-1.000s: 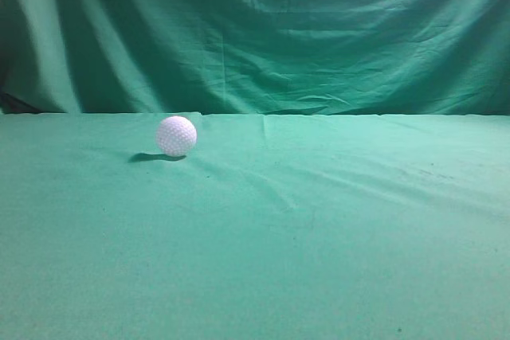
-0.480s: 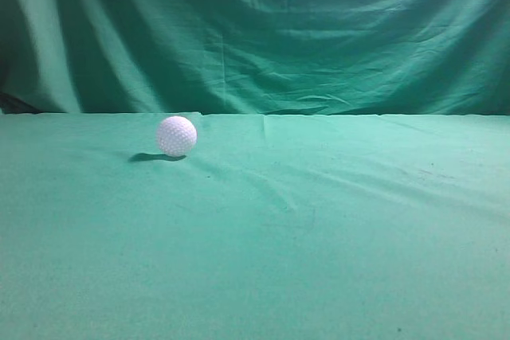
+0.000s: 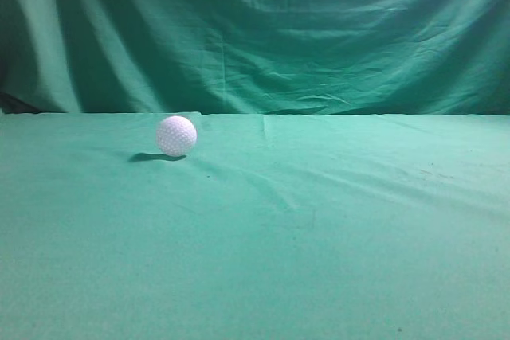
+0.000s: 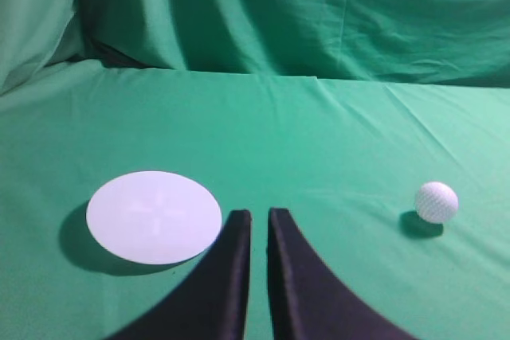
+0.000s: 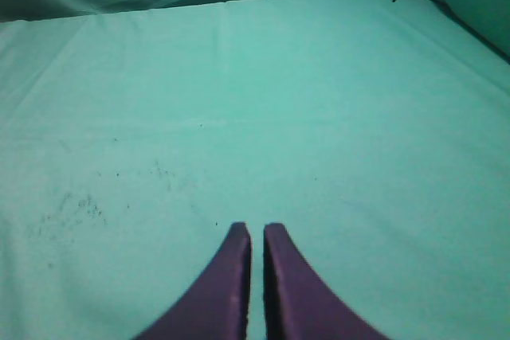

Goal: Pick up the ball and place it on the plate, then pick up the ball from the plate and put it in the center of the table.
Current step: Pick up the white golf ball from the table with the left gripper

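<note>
White and dimpled, the small golf ball (image 3: 176, 135) rests on the green cloth table (image 3: 319, 236), unmoved since a second ago. Left of it sits a round white plate (image 4: 154, 216). Both grippers, left (image 4: 259, 220) and right (image 5: 256, 232), hover nearly closed, empty, well apart from it.

Right gripper (image 5: 256, 232), dark curved fingers nearly closed, narrow slit between, low at near edge. Wrinkled green cloth table (image 5: 319, 101) beyond; faint dark specks left; darker backdrop far.
</note>
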